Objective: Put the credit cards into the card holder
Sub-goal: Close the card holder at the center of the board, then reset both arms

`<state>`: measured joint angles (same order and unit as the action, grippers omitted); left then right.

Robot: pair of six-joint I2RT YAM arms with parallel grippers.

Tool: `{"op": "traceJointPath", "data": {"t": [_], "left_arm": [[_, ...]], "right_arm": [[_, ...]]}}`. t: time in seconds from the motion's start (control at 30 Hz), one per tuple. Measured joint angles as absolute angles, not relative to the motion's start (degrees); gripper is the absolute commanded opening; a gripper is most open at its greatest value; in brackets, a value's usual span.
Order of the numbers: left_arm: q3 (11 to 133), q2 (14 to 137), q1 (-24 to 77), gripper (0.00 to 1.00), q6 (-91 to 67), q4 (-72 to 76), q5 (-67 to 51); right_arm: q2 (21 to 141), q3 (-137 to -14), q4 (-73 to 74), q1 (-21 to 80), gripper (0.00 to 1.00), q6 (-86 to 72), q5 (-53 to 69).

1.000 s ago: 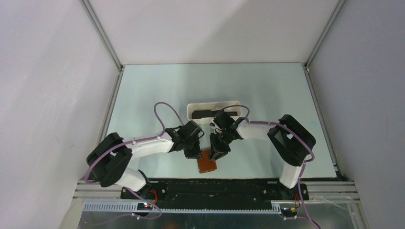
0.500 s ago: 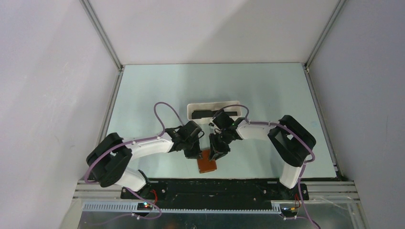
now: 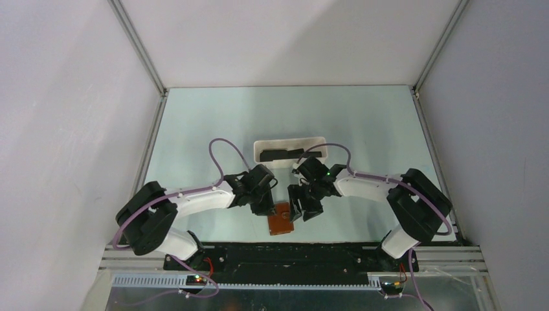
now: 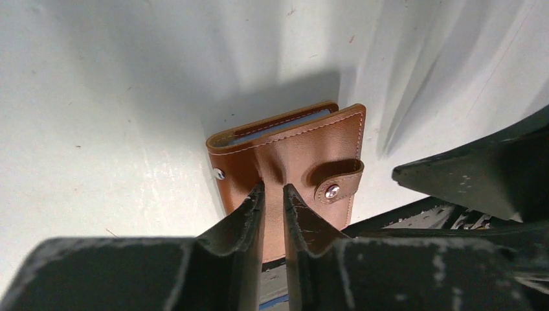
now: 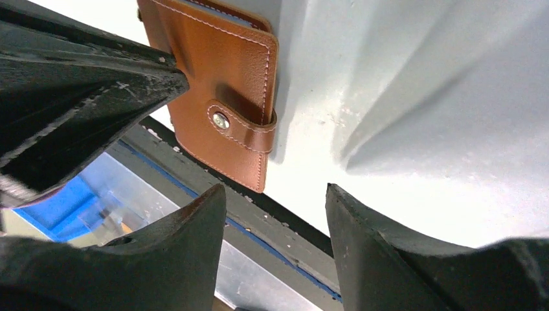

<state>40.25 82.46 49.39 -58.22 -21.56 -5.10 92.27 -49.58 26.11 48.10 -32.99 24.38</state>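
The card holder (image 3: 281, 224), a brown leather wallet, lies shut with its snap tab fastened near the table's front edge. It also shows in the left wrist view (image 4: 298, 152) and in the right wrist view (image 5: 223, 78). My left gripper (image 3: 265, 206) hovers over its left part. Its fingertips (image 4: 272, 189) stand a narrow gap apart with nothing between them. My right gripper (image 3: 304, 210) is just right of the wallet, open and empty (image 5: 272, 194). Dark credit cards (image 3: 280, 154) lie in the white tray.
The white oblong tray (image 3: 289, 144) stands behind both grippers at mid-table. The black front rail (image 3: 291, 249) runs right below the wallet. The left gripper's finger (image 5: 84, 84) crosses the right wrist view.
The right gripper has opened wide and drawn back to the right, off the wallet, its elbow swinging right. The left fingers have parted a little.
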Motion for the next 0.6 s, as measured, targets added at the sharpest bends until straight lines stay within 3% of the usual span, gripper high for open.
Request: {"op": "traceJointPath", "data": {"t": [0.37,0.43,0.5,0.6], "left_arm": [[40.25,81.01,49.39,0.38,-57.78,-21.43,-4.99],[40.27,80.09,49.39,0.46,-57.47,-21.47,-4.64],[40.29,79.05,49.39,0.6,-57.01,-21.5,-4.34],[40.32,76.42,49.36,0.88,-56.16,-21.37,-3.18]], "right_arm": [[89.69,-49.43,24.88,42.46,0.63,-32.8,28.67],[89.69,-49.39,24.14,42.0,0.65,-32.84,29.28],[89.69,-49.3,23.55,41.87,0.69,-32.86,29.41],[89.54,-49.23,23.31,41.85,0.79,-32.71,28.53]]}}
